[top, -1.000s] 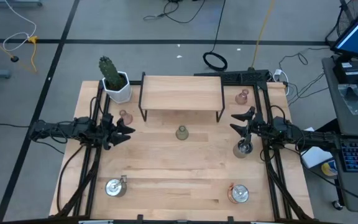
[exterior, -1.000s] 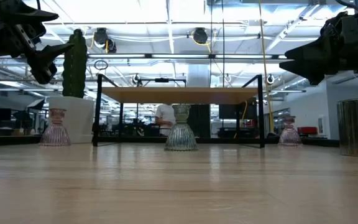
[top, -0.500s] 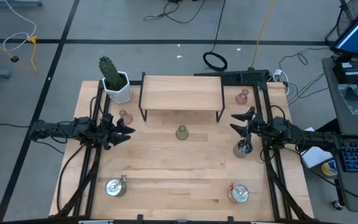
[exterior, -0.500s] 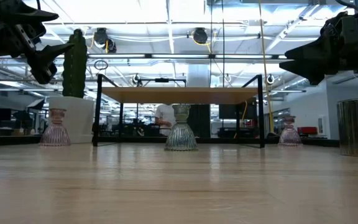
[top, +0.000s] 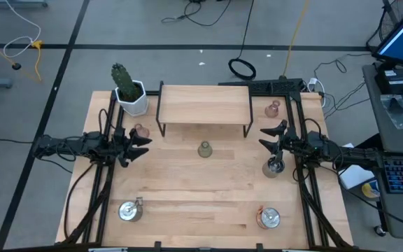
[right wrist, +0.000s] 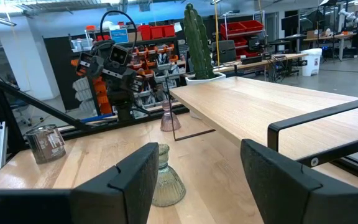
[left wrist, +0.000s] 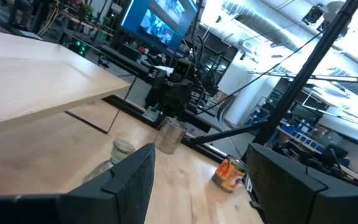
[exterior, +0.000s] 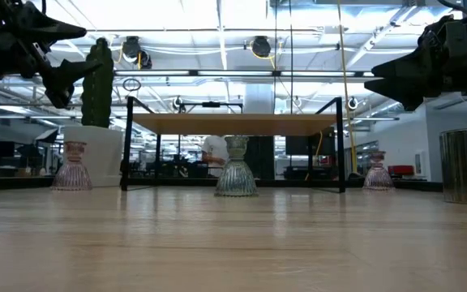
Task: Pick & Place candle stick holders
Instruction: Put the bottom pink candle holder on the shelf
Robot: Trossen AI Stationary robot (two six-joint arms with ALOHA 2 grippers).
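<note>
Three holders and three tin cans stand on their bases on the wooden table. One pale pink glass holder [top: 140,131] is at the left and another [top: 273,108] at the far right. An olive-green one [top: 204,149] stands at the centre in front of the shelf. Silver tin cans stand at the right [top: 274,166], near left [top: 129,210] and near right [top: 269,218]. My left gripper [top: 144,142] hovers open just on the near side of the left pink holder. My right gripper [top: 270,136] hovers open above the table, just on the far side of the right silver can. Both are empty.
A wooden shelf on black metal legs [top: 204,105] stands at the far centre. A green cactus in a white pot [top: 129,91] is at the far left corner. Black arm frames run along both table sides. Bare tabletop lies between the near silver cans.
My left gripper has turned a little toward the table's far edge, toward the left pink holder, and stays open. The holders have stayed in place.
</note>
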